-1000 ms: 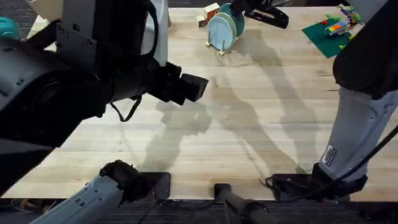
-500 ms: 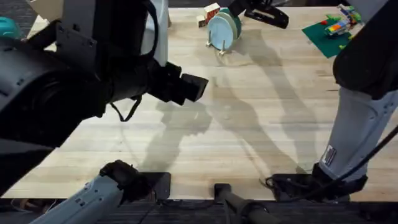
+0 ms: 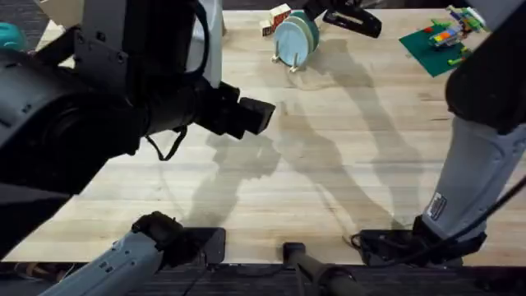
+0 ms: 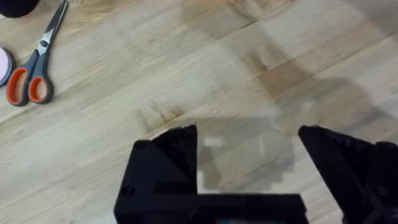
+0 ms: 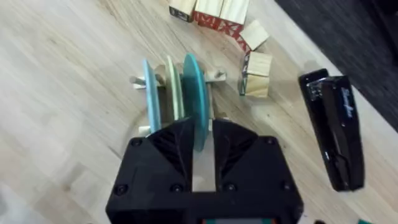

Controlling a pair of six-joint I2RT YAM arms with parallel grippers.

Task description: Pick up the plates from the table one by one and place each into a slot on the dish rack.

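The dish rack (image 5: 214,76) stands near the table's (image 3: 353,164) far edge and holds three upright plates. They are a pale blue plate (image 5: 149,93), a cream plate (image 5: 174,93) and a teal plate (image 5: 194,99). My right gripper (image 5: 203,146) is slightly open at the teal plate's rim, with the plate standing in its slot. From overhead, the rack (image 3: 292,59), the blue plate (image 3: 288,41), the teal plate (image 3: 309,25) and the right gripper (image 3: 316,11) sit at the top centre. My left gripper (image 4: 249,140) hangs open over bare wood, also seen at mid-left (image 3: 256,115).
Wooden blocks (image 5: 217,12) lie just beyond the rack, with a black stapler (image 5: 333,130) beside them. Orange-handled scissors (image 4: 31,68) lie near the left gripper. A green baseplate with bricks (image 3: 436,37) sits at the far right. The raised left arm (image 3: 82,107) covers the table's left side.
The right gripper has opened a little and the teal plate now stands upright in the rack. The left arm has not moved.
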